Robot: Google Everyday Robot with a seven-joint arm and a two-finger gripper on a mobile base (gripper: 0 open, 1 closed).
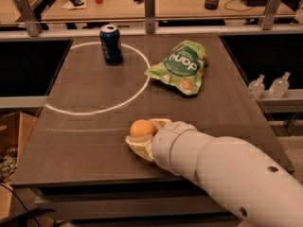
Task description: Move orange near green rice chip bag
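The orange [141, 127] sits low on the dark table [94, 136], near its front edge. My gripper [140, 134] reaches in from the lower right and is shut on the orange, with one cream finger [137, 147] under its front and the other [161, 123] at its right. The green rice chip bag [182, 65] lies flat at the table's far right of centre, well beyond the orange and apart from it.
A dark blue soda can [111, 44] stands at the far left, inside a white circle line [137, 90] drawn on the table. Two small clear bottles [270, 85] stand on a shelf to the right. A cardboard box [12, 141] is on the floor at left.
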